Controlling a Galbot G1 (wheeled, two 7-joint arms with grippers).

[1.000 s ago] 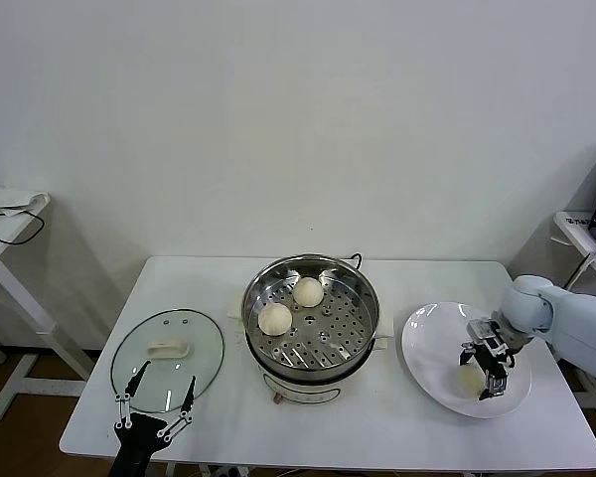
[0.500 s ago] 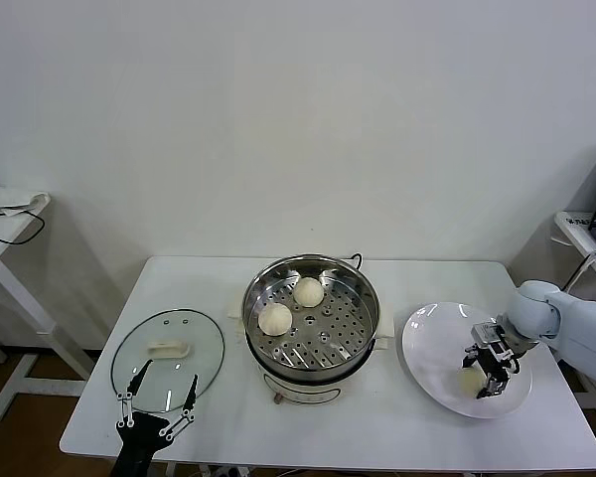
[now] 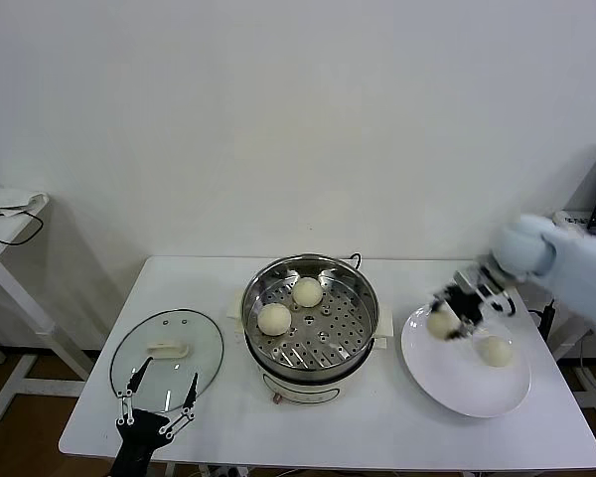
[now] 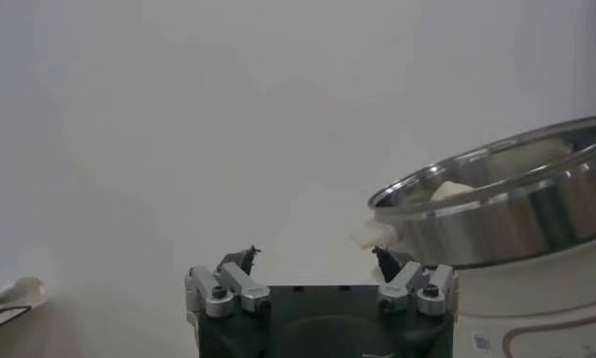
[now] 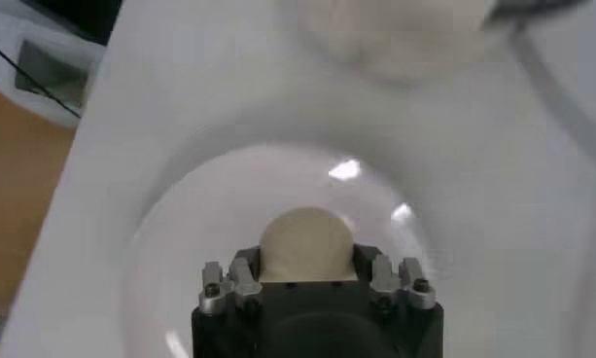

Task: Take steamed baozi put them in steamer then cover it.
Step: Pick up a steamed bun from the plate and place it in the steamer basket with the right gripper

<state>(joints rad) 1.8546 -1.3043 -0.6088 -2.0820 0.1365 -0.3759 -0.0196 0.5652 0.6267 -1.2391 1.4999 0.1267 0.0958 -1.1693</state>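
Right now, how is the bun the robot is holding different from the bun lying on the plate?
The held bun sits between the right gripper fingers, lifted over the white plate near its edge toward the steamer. The plate bun lies free on the plate with nothing touching it, farther from the steamer. Both are round, smooth and cream-white, and neither is in the steamer yet.

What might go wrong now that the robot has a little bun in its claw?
The right gripper holds a round cream-white bun by its sides above the flat white plate; soft dough could slip out on the way. It could also bump the shiny steel steamer pot's rim, or land on the two buns already on the perforated tray.
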